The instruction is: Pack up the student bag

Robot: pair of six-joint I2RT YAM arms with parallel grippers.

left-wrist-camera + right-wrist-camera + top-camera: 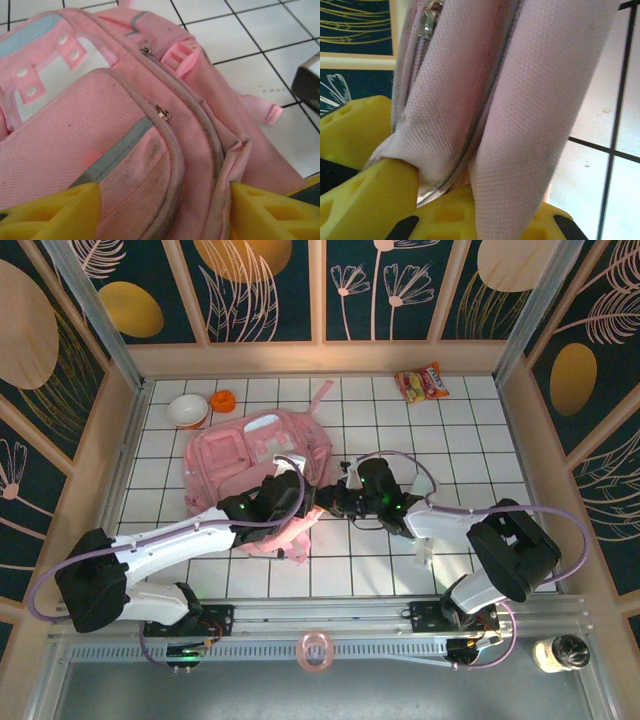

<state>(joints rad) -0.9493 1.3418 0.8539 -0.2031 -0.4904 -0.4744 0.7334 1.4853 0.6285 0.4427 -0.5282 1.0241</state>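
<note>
**Top external view:** A large, soft, pale-pink student bag (250, 455) with white patches lies flat on the white tiled table (450, 440), left of centre. Both arms meet at its right-hand edge. The left gripper (303, 495) and the right gripper (335, 498) are close together there. A white bowl (188, 410) and a small orange object (222, 400) sit at the upper left, just past the bag. A red and yellow snack packet (421, 382) lies well apart at the upper right. Bare tiles stretch right of the bag to the wooden side walls (515, 430).

**Left wrist view:** The student bag (125, 115) fills the left and centre, showing mesh pockets, a grey stripe, dark scuffs and a metal zip pull (162, 113). The left gripper (165, 192) is released, its yellow fingers (60, 210) standing wide on either side of the bag's corner. Bare tiles lie at the upper right.

**Right wrist view:** The right gripper (420, 195) is clenched on a fold of the student bag (535, 100). Woven pink fabric is pinched between its yellow fingers (365, 200). A second zip pull (426, 22) hangs at the upper left, and bare tile lies to the right.
</note>
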